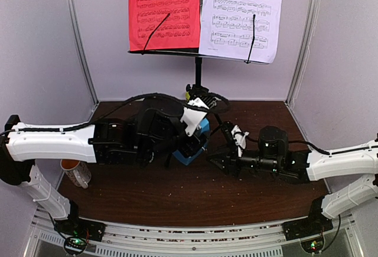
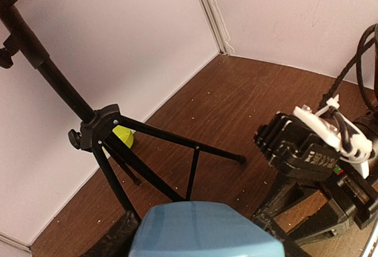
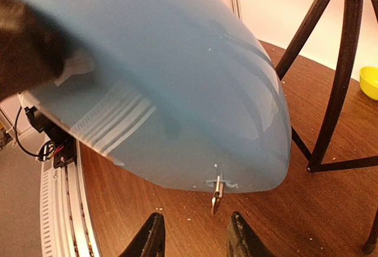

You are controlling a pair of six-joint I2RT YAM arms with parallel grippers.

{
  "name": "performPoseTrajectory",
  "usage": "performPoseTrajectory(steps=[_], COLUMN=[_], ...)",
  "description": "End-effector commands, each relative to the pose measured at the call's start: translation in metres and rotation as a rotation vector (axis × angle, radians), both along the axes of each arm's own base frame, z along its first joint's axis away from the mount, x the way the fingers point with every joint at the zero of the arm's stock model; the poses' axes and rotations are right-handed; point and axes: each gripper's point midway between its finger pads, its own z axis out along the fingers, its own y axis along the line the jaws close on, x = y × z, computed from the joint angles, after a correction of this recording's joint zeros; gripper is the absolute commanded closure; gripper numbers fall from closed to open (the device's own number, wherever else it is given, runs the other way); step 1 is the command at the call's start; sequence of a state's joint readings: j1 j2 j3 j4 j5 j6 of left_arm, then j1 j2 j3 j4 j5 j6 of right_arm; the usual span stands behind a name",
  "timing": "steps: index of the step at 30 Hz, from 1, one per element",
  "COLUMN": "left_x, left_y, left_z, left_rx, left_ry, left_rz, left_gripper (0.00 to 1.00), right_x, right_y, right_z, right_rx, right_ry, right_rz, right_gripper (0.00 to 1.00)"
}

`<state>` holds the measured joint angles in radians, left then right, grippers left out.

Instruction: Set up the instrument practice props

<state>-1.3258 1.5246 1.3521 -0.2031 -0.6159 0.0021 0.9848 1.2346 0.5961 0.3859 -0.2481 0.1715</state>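
Top external view gave us the whole layout, and we read it from the near edge back toward the stand (image 1: 198, 71). Nearest, well to the left of the stand and far forward of it, a mug (image 1: 77, 172) sat near the front corner of the table (image 1: 177, 195); it was no part of the job.

Just in front of the stand's foot, the left gripper (image 1: 190, 146) was clamped on the blue metronome (image 1: 203, 132). In the right wrist view the metronome was tilted and clear of the table. The right gripper (image 3: 196, 239) sat just below the metronome's lower edge. Its fingers (image 3: 150, 238) were apart with nothing between them, right under a small tab (image 3: 216, 197) hanging from the casing.

Beyond the stand's legs lay a yellow bowl (image 2: 123, 135), also no part of the job. Farthest back, up on the stand, the red sheet (image 1: 163, 12) and the white sheet (image 1: 241, 15) stood side by side, each pinned by a thin black arm (image 1: 156, 32).

We judged the stand and both sheets done. What remained, as we read it, was the metronome. It needed setting upright on the table in front of the stand, and perhaps its cover taken off, though we could not tell whether the cover was on.
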Motion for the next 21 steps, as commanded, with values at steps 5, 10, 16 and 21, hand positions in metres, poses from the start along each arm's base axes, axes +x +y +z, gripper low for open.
performPoseTrajectory(steps=[5, 10, 16, 21], left_x=[0.002, 0.001, 0.000, -0.001], left_y=[0.002, 0.002, 0.004, 0.004], left_z=[0.063, 0.065, 0.068, 0.069], left_rx=[-0.190, -0.197, -0.205, -0.209], left_ry=[-0.058, -0.059, -0.061, -0.059], left_rz=[0.012, 0.007, 0.009, 0.006], left_gripper=[0.97, 0.97, 0.98, 0.98], right_x=[0.012, 0.014, 0.021, 0.025], right_y=[0.013, 0.012, 0.012, 0.012], right_z=[0.019, 0.015, 0.014, 0.012], right_rx=[0.038, 0.028, 0.010, 0.000], right_ry=[-0.008, 0.006, 0.006, 0.013], right_rz=[-0.050, -0.074, -0.103, -0.124], right_gripper=[0.69, 0.73, 0.79, 0.80])
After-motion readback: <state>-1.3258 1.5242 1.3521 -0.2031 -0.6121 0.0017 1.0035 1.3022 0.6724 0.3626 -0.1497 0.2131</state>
